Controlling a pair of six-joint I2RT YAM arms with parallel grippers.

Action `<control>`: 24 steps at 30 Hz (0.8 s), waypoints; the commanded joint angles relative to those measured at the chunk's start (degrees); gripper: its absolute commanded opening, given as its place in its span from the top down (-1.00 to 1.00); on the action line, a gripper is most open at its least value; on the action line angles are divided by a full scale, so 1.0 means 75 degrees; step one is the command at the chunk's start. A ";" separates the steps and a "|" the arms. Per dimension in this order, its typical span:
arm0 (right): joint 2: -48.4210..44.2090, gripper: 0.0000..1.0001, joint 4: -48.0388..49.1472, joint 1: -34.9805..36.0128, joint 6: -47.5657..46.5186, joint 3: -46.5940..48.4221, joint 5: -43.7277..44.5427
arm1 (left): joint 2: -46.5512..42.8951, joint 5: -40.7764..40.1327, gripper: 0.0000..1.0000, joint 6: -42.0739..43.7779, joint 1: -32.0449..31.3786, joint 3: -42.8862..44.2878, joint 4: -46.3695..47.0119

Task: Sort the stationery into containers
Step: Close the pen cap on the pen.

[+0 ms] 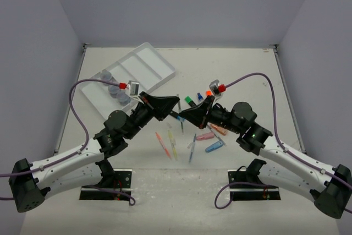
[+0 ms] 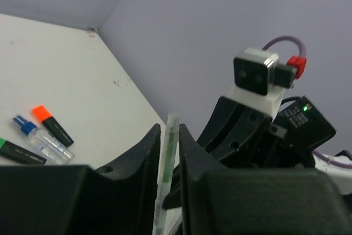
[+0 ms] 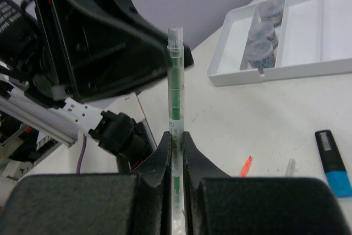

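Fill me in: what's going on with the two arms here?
Both arms meet on one thin clear pen with green ink. The right gripper is shut on it. The pen also stands between the left gripper's fingers, but it's unclear whether they are clamping it. It looks like a handover. The white plastic compartment tray holds a few small clear round jars; other stationery lies loose on the table.

We list the left gripper (image 2: pixel 169 130), black jaws narrowly apart, with a near-upright clear-and-green pen (image 2: pixel 166 174) between them. On the white table (image 2: pixel 71 70) lie an orange-capped highlighter (image 2: pixel 52 125), a blue-capped bottle (image 2: pixel 43 139) just beside it, and a black marker (image 2: pixel 19 152). Opposite is the right arm's camera (image 2: pixel 254 74).
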 commanded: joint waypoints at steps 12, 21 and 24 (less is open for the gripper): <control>0.0214 1.00 0.0695 -0.0045 -0.0377 0.0712 -0.0469 | 0.0120 0.0737 1.00 0.0686 -0.0078 0.0444 -0.0846; 0.0776 0.34 0.0794 -0.0034 -0.0282 0.0766 -0.1397 | -0.0193 0.1724 1.00 0.1589 -0.0078 0.0605 -0.0424; 0.0906 0.45 0.0965 -0.0034 -0.0180 0.0724 -0.1721 | -0.0296 0.1753 1.00 0.1824 -0.0078 0.0722 -0.0517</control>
